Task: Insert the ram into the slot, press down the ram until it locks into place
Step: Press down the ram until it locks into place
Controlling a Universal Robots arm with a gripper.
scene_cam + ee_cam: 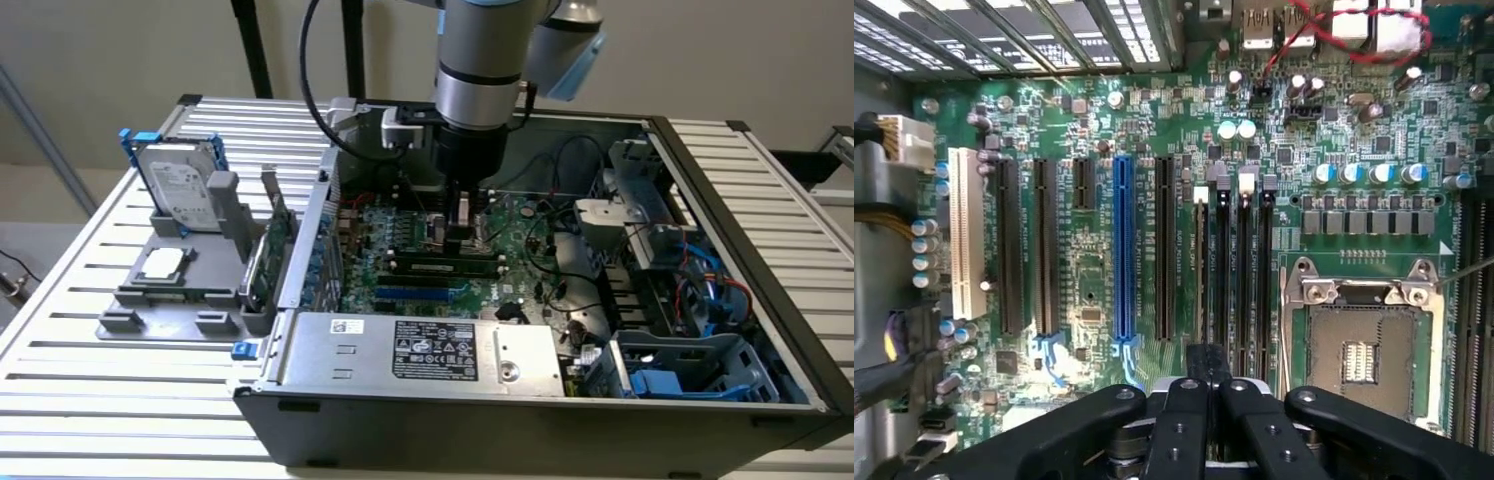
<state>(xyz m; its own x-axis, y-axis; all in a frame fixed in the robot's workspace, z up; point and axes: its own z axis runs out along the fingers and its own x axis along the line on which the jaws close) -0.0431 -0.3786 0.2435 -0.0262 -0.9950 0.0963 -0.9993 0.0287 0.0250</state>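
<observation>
Slatted metal table [80,330] against a plain pale wall, open PC case [534,400] filling the centre and right of the exterior view. Arm [481,70] comes down from top centre into the case; gripper [463,225] sits low over the motherboard [414,265], just above the ram [441,268], a green stick lying flat-on along the board at frame centre, seated in the slot [441,274]. In the wrist view the black fingers [1204,400] meet close together at bottom centre, shut on nothing by the stick's top edge [1201,290], which runs up the frame as a thin line; whether they press on it I can't tell. Beside it stand the other black memory slots [1244,270], the blue slot [1122,250] further left, CPU socket [1359,345] lower right. PSU [427,350] with its label sits at the case front. Left of the case, a grey fixture [167,290] holds a hard drive [180,190] upright, a CPU chip [163,262], and an expansion card [276,245] on edge.
</observation>
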